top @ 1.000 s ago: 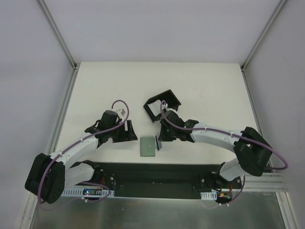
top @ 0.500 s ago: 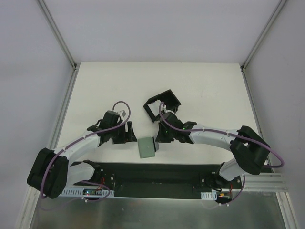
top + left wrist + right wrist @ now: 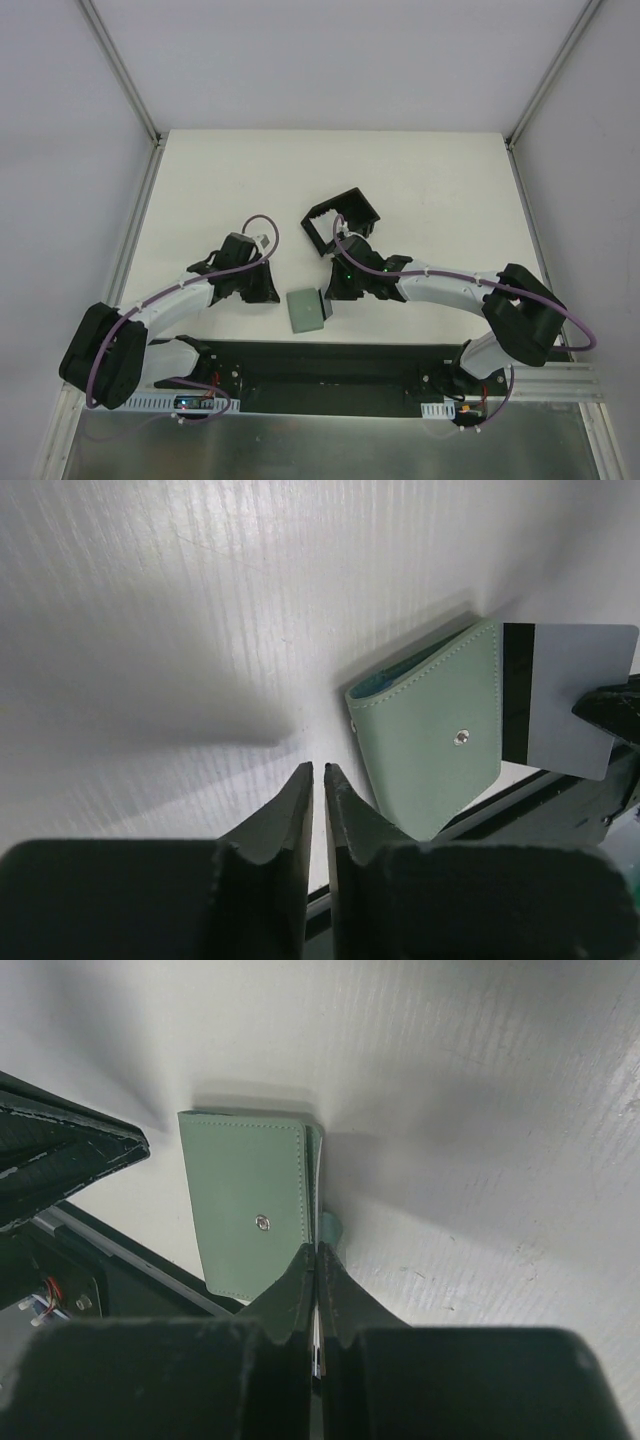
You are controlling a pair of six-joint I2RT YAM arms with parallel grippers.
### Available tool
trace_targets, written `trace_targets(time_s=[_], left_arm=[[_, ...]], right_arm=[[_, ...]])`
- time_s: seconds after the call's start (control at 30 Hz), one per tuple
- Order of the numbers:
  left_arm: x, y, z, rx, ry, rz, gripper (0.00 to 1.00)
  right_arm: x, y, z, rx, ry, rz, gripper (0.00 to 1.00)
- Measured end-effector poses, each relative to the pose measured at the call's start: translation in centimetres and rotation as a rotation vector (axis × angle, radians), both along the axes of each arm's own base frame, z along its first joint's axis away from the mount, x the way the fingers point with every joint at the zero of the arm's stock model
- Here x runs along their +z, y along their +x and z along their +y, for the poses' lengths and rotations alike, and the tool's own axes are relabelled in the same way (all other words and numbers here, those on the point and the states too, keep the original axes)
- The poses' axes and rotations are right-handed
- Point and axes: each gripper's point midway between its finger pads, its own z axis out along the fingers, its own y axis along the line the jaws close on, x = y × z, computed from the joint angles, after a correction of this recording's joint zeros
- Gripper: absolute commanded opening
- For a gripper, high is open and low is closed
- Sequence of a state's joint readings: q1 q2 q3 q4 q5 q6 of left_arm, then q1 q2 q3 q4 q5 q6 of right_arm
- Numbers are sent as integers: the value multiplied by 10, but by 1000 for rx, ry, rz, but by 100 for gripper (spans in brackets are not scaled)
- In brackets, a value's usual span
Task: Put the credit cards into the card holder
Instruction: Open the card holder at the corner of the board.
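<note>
Left claw (image 3: 318,778) closed, nearly together, empty; right claw (image 3: 316,1252) clamped on grey card (image 3: 572,692).

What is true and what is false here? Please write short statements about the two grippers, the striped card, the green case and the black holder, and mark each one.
1. The right gripper is shut on the whitish-grey card. True.
2. The left gripper holds a card. False: nothing is between its nearly closed jaws.
3. The green case lies inside the card holder. False: it lies on the table, apart from the holder.
4. The case's snap dot faces up. True.
</note>
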State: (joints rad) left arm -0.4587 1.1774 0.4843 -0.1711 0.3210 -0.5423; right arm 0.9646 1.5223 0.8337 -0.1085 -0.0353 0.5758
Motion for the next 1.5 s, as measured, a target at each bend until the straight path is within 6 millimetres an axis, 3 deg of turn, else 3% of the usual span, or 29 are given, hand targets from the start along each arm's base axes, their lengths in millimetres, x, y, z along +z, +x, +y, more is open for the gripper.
trace_targets(time_s=[0.5, 1.03, 1.37, 1.5], left_arm=[[-14, -33, -31, -117, -9, 101, 0], [-13, -7, -44, -94, 17, 106, 0], [-1, 11, -52, -88, 1, 42, 0], [10, 22, -59, -85, -18, 5, 0]], right_arm=[[-1, -2, 3, 3, 10, 13, 1], [23, 4, 0, -12, 45, -47, 0], [37, 3, 22, 18, 159, -66, 1], [29, 2, 24, -4, 206, -62, 1]])
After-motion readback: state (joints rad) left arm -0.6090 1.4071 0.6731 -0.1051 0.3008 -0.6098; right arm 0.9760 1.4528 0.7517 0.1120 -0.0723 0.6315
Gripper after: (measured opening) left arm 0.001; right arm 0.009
